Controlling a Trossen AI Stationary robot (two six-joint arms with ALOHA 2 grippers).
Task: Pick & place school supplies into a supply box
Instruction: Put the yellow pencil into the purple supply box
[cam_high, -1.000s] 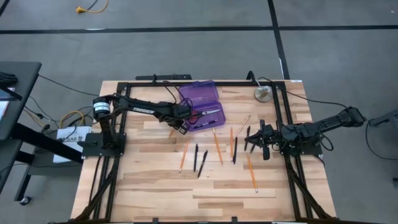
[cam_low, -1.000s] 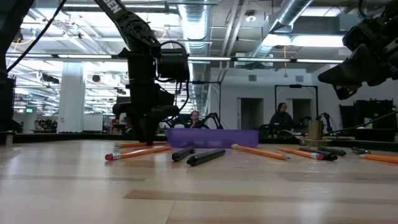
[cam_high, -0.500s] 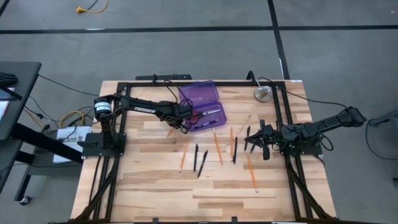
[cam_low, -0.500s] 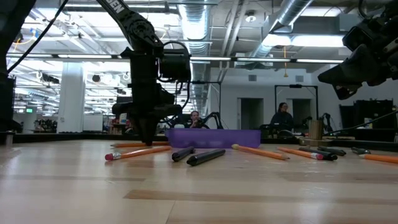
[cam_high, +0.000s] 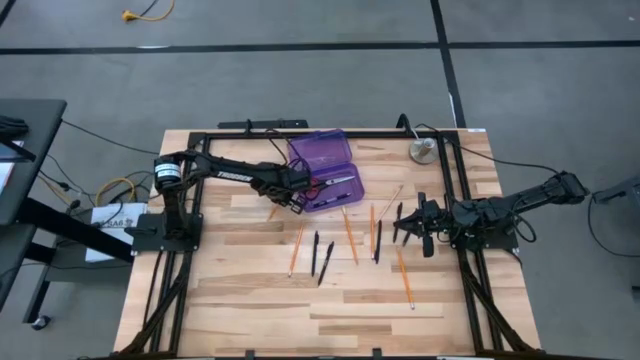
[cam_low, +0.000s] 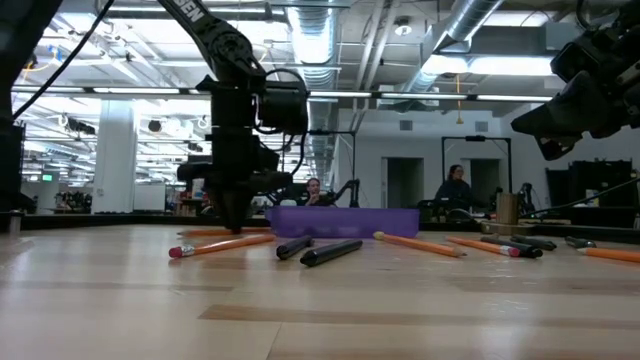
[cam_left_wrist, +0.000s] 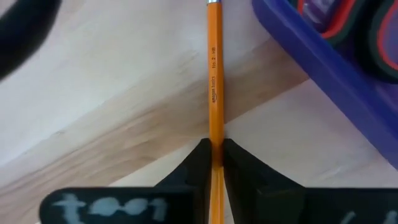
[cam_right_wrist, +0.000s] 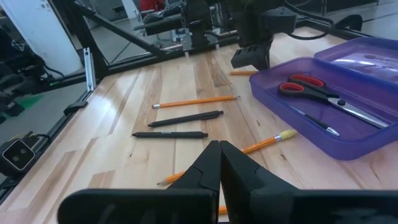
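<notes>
Down by the near edge of the purple supply box (cam_high: 325, 168), the left tool (cam_high: 291, 201) has its fingers pinched on an orange pencil (cam_left_wrist: 214, 87) that lies flat on the desk (cam_high: 260, 300). From above, that pencil is almost wholly hidden under the arm; only the wrist camera shows it clearly, running out between the two dark fingertips, its far end cut off at the picture's edge. The box wall passes just beside the pencil without touching it.

Inside the open box lie the red-handled scissors (cam_right_wrist: 314, 88) and a slim dark pen (cam_right_wrist: 316, 123); the lid stands folded back behind, and whatever else is in there is hard to make out through the tinted plastic.

The other supplies are scattered over the middle of the desk: more orange pencils (cam_high: 350, 235) and black pens (cam_high: 320, 258), two of them side by side. From desk height they overlap one another and the box is just a low purple strip (cam_low: 345, 221) behind them.

The right tool (cam_high: 420, 226) hangs above the desk's right side, fingers closed on nothing.
</notes>
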